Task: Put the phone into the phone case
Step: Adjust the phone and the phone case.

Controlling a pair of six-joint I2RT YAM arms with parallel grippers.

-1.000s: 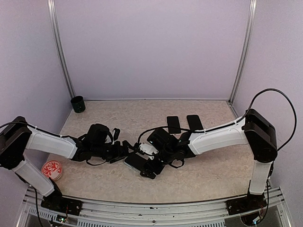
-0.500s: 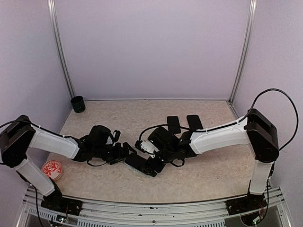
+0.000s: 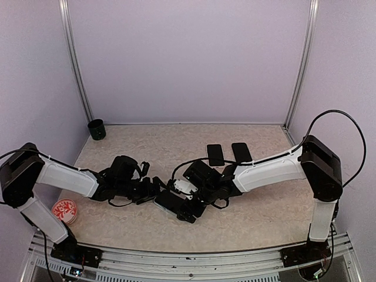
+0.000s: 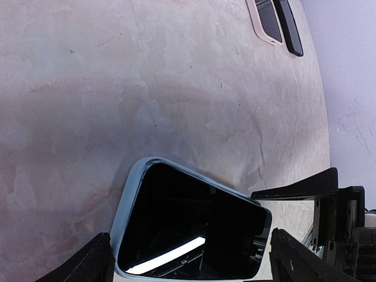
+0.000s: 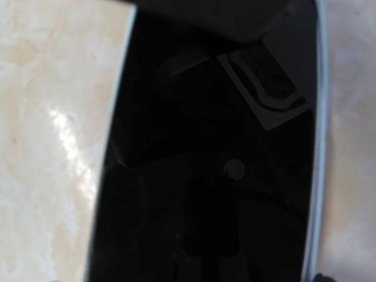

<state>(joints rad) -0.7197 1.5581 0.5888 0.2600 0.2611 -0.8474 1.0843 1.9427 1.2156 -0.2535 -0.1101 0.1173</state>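
Observation:
The phone, black screen up, lies in a light blue case whose rim shows round it, on the table between the two arms. My left gripper is open, and its fingertips straddle the phone's end close to the case's sides. My right gripper is low over the phone's other end. In the right wrist view the dark screen fills the middle of the frame and my own fingers do not show. The right gripper's black fingers show beside the phone's corner in the left wrist view.
Two dark phone-shaped items lie side by side at the back right; they also show in the left wrist view. A dark green cup stands at the back left corner. A red round dish sits at the near left.
The right gripper has shifted a little over the phone's near end, in and back out. The left gripper and the phone have hardly moved.

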